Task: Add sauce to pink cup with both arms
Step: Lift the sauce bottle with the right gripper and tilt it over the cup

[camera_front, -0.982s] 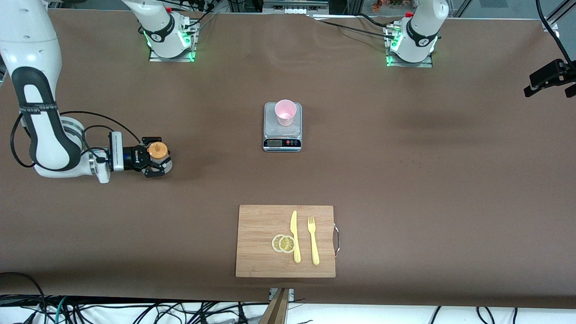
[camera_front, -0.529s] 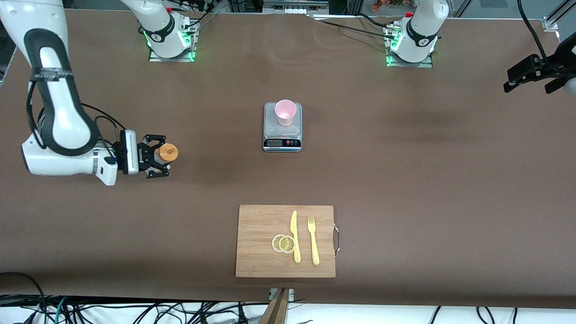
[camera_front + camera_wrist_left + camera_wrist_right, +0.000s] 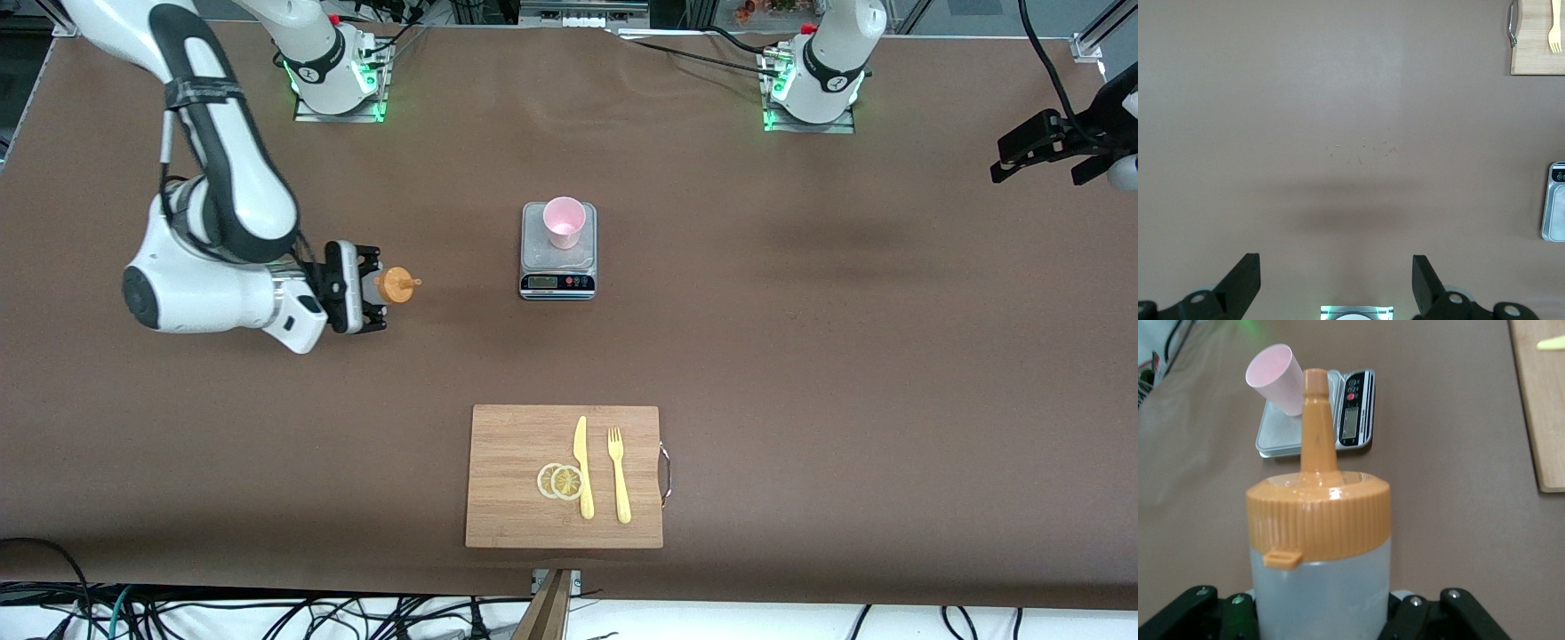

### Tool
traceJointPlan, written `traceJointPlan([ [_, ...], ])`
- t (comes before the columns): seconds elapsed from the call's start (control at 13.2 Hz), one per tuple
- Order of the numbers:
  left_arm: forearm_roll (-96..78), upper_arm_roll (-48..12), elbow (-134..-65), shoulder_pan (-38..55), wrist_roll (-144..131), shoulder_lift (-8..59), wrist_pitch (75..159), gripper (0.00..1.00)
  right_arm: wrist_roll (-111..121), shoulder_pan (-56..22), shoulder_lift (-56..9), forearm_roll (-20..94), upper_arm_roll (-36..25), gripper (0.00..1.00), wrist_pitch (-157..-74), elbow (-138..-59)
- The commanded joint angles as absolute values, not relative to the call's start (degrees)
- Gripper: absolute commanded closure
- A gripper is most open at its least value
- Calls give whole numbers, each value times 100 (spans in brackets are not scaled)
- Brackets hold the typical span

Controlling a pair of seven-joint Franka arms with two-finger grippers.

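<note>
The right gripper (image 3: 369, 287), clamped on the sauce bottle (image 3: 392, 286), holds it tipped sideways over the table toward the right arm's end, nozzle pointing at the pink cup (image 3: 564, 222) standing on the scale (image 3: 557, 267). The left gripper (image 3: 1049, 147) waits over the left arm's end, fingers (image 3: 1245, 283) spread wide and empty.

I see bare table (image 3: 462, 293) between my right gripper (image 3: 369, 289), clamped on the sauce bottle (image 3: 394, 286), and the pink cup (image 3: 564, 221) on the scale (image 3: 557, 258). The cutting board (image 3: 516, 476) lies nearer the camera, well apart.
</note>
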State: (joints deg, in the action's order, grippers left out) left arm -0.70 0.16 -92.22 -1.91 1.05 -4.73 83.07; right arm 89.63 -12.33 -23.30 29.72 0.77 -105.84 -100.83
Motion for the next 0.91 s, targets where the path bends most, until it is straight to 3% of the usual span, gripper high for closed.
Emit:
traceJointPlan([
  [0.0,-53,-18,-9360,-229,53,-598,8279,0,8028,-1808,-2057,2104,44,100,-10643,-10090],
  [0.83,-79,-18,-9387,-220,62,-580,8306,0,5362,-3603,-2057,519,53,100,-10846,-10090],
])
